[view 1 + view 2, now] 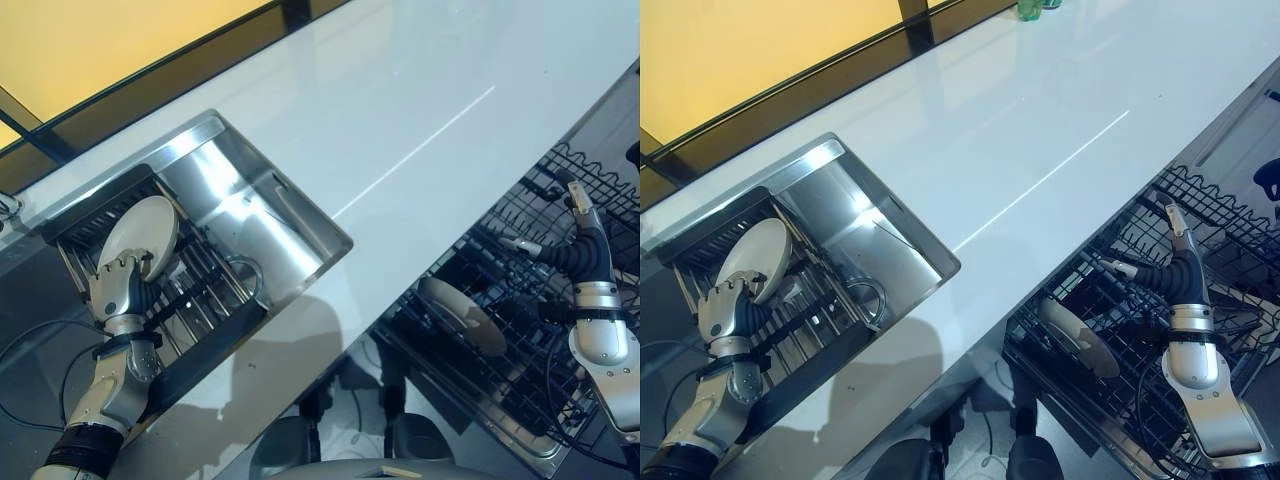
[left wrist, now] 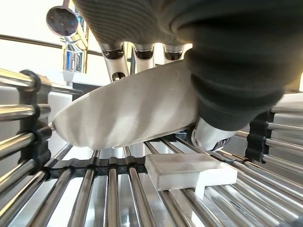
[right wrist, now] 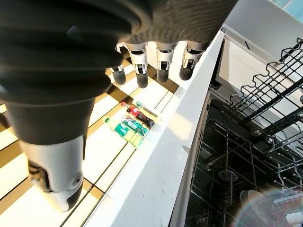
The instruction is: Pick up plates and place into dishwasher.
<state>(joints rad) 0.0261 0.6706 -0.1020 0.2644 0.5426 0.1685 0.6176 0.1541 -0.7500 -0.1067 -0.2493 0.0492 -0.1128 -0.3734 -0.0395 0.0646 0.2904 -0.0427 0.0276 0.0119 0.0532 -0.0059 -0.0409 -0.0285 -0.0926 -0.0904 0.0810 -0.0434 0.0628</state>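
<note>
In the sink's drying rack (image 1: 205, 290) a pale plate (image 1: 140, 235) leans on the bars, the left hand (image 1: 122, 285) with fingers (image 2: 116, 59) curled on its rim and thumb beneath. Lifted askew, it could snag the bars and slip. A second plate (image 1: 1077, 338) stands in the dishwasher rack (image 1: 1140, 390) below the tabletop (image 1: 420, 130); the right hand (image 1: 1175, 265) hangs over it, fingers straight, empty.

A long white counter (image 1: 420, 110) runs beside a yellow wall (image 1: 90, 40).

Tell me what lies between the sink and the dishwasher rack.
A bare stretch of white counter, seen in both eye views. The left hand grips a plate in the sink; another plate stands in the dishwasher rack.
</note>
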